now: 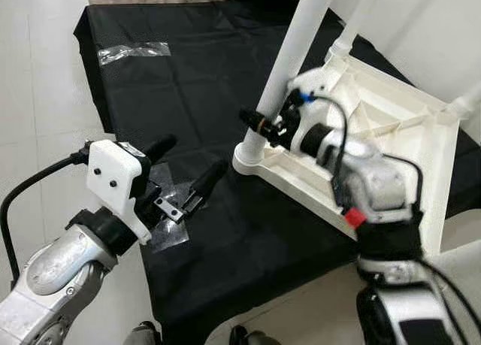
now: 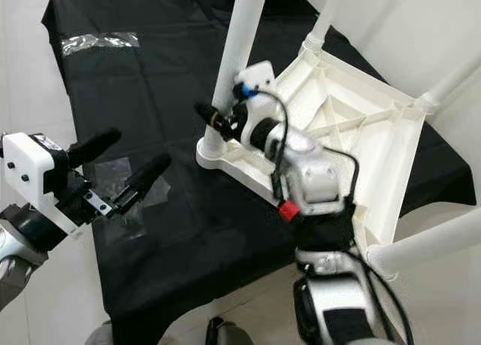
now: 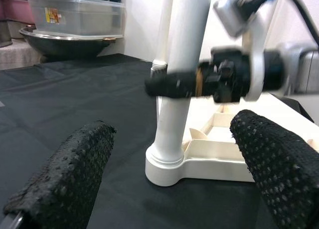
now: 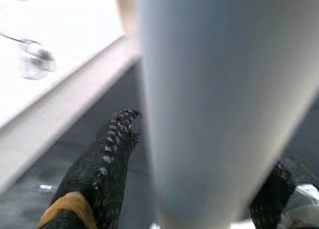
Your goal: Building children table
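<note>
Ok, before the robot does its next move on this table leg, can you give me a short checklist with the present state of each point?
1. Right end effector around the near leg: ok, one finger on each side.
2. Grip actually firm on the leg: cannot tell.
3. Leg standing in the corner socket of the upside-down table top: ok, upright.
4. Leg fully seated in the socket: cannot tell.
5. Left end effector free: ok, open and apart from the leg, above the black cloth.

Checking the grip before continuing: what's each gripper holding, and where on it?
The right gripper clasps a white table leg low down, near its socket. The left gripper holds nothing.
</note>
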`<state>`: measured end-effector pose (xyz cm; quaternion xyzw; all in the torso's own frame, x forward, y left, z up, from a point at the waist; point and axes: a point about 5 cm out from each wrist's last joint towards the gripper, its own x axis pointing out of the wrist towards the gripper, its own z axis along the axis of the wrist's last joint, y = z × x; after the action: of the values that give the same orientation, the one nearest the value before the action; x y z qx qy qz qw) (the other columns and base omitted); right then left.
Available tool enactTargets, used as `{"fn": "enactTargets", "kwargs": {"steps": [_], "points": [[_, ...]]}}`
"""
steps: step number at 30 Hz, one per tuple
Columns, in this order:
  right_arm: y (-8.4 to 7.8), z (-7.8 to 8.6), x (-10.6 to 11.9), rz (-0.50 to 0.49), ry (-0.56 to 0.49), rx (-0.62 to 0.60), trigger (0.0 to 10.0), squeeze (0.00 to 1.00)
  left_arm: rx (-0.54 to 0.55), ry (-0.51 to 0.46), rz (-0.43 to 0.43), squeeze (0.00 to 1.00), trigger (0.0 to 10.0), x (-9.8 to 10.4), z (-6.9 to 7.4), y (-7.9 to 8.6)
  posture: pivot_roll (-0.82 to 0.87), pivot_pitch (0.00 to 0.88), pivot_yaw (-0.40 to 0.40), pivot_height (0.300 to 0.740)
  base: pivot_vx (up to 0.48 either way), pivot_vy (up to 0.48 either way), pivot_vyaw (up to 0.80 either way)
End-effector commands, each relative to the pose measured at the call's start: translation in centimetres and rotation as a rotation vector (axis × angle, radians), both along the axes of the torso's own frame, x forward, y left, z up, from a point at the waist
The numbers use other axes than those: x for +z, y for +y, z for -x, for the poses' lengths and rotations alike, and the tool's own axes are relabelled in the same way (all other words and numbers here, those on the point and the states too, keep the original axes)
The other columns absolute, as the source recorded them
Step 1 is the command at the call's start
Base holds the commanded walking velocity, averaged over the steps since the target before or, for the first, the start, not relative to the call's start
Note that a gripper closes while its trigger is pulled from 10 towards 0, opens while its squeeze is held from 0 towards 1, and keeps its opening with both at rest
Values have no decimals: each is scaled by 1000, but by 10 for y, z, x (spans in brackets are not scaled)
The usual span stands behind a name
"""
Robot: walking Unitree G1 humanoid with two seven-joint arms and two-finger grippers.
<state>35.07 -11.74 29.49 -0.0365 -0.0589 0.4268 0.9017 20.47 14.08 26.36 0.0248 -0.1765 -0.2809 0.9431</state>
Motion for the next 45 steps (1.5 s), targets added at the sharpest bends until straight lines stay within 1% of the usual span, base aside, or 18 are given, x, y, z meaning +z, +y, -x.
{"fn": "enactTargets", "kwargs": {"steps": [1, 3, 11, 12, 19, 24, 29, 30, 31, 32, 33, 35, 36, 37, 40, 41, 42, 45], "points": [[-6, 3, 9, 6, -48, 172, 10000, 0, -23, 24, 5, 0, 10000, -4, 3, -4, 71, 269, -165, 740, 0, 0, 0], [-17, -9, 22, 33, -79, 208, 10000, 0, -21, 26, 4, 0, 10000, -3, 4, -4, 74, 278, -168, 740, 0, 0, 0], [-18, -23, 51, 57, -172, 223, 10000, 0, -14, 30, -3, 0, 10000, -3, 4, -1, 90, 286, -176, 740, 0, 0, 0], [-16, -24, 56, 42, -181, 224, 0, 0, -12, 29, -5, 0, 10000, -2, 4, -1, 90, 286, -176, 740, 0, 0, 0], [-23, -20, 54, 91, -168, 388, 0, 0, -5, 24, -7, 0, 10000, -1, 4, 1, 84, 290, -172, 740, 0, 0, 0], [-36, -14, 26, 74, -52, 378, 0, 0, -8, 31, -4, 0, 10000, -3, 4, 2, 67, 291, -166, 740, 0, 0, 0], [-40, -13, 14, 63, -7, 354, 0, 0, -8, 35, -4, 0, 10000, -4, 4, 2, 67, 291, -166, 740, 0, 0, 0], [-43, -34, -13, 33, 38, -230, 0, 0, -11, 42, -10, 0, 10000, -6, 4, 3, 75, 293, -168, 740, 0, 0, 0], [-18, -8, -69, 52, 148, -404, 0, 0, -15, 43, -11, 0, 10000, -5, 3, 3, 78, 305, -140, 740, 0, 0, 0], [-18, -8, -69, 52, 148, -404, 0, 0, -15, 43, -11, 0, 10000, -5, 3, 3, 78, 305, -140, 740, 0, 0, 0], [3, 22, -101, 58, 224, -488, 0, 0, -26, 41, -4, 0, 10000, -4, 2, 3, 52, 296, -129, 740, 0, 0, 0], [3, 22, -101, 58, 224, -488, 0, 0, -26, 41, -4, 0, 10000, -4, 2, 3, 52, 296, -129, 740, 0, 0, 0], [25, 46, -110, 22, 267, -407, 0, 0, -48, 37, 4, 0, 10000, -3, 0, -1, 57, 271, -133, 740, 0, 0, 0], [24, 34, -98, 11, 233, -391, 0, 0, -55, 33, 6, 0, 10000, -3, -1, -3, 48, 260, -130, 740, 0, 0, 0], [22, 25, -89, 0, 210, -387, 0, 0, -58, 31, 7, 0, 10000, -3, -2, -4, 47, 260, -133, 740, 0, 0, 0], [21, 19, -80, -4, 187, -383, 6078, 0, -57, 29, 5, 0, 10000, -2, -2, -3, 49, 257, -138, 740, 0, 0, 0], [21, 15, -74, -4, 176, -361, 10000, 0, -54, 27, 4, 0, 10000, -2, -3, -2, 49, 257, -138, 740, 0, 0, 0], [24, 11, -63, -22, 144, -325, 10000, 0, -50, 24, 1, 0, 10000, -1, -3, -1, 50, 255, -136, 740, 0, 0, 0]]}}
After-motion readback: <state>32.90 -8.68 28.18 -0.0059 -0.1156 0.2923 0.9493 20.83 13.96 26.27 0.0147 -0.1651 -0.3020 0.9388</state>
